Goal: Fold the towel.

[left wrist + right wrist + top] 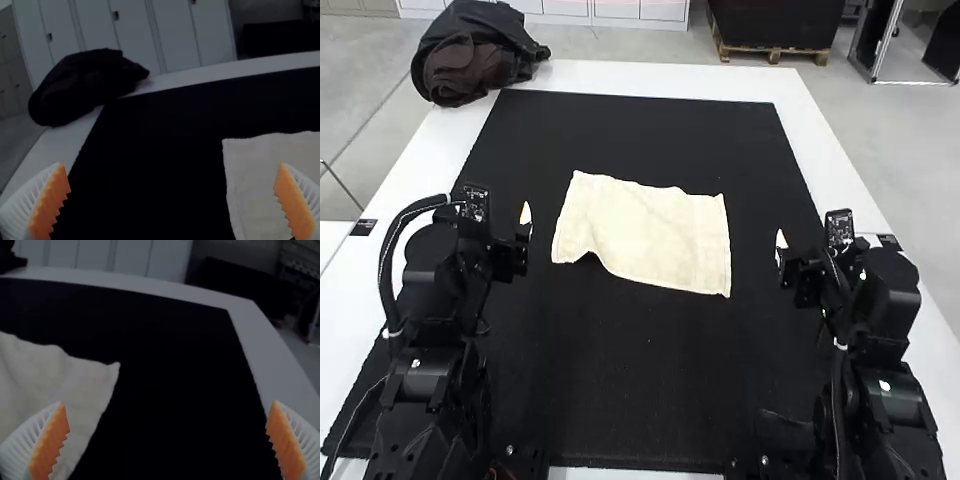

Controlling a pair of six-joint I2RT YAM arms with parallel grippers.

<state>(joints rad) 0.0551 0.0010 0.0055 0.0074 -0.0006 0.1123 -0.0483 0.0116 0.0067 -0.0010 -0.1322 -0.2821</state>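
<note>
On the mat, the towel lies spread between my left fingers and my right fingers, its long axis running from one to the other. Both are wide, empty; my left are nearer.

Bright in the high view — white table glowing; dim in both wrist views — black mat sunk into near-solid darkness.
</note>
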